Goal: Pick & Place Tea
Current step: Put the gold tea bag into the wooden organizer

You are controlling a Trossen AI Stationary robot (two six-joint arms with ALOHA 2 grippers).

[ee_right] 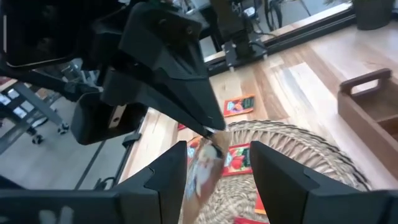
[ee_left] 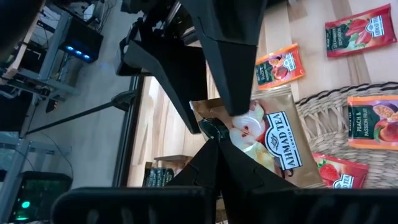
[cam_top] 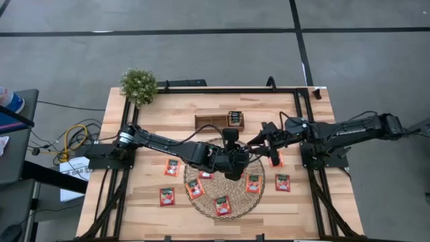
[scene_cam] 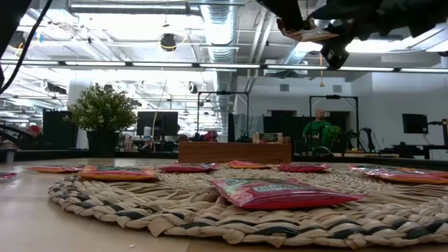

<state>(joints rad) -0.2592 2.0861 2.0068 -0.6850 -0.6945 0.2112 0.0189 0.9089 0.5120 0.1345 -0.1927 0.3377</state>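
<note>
Sachet [ee_left: 273, 140], pale beige with fruit print, hangs above the woven mat [cam_top: 259, 200], pinched by the left end effector [ee_left: 219, 127]. We see the right end effector [ee_right: 217, 163] spread around its other edge, both arms meeting mid-table.

Overhead, straight down on the whole table [cam_top: 141, 208]. Low, level at table height, close against the round woven mat [scene_cam: 210, 210], facing the room. Both wrist views tight, looking at each other above that same mat [ee_right: 298, 140], seen also from overhead.
</note>
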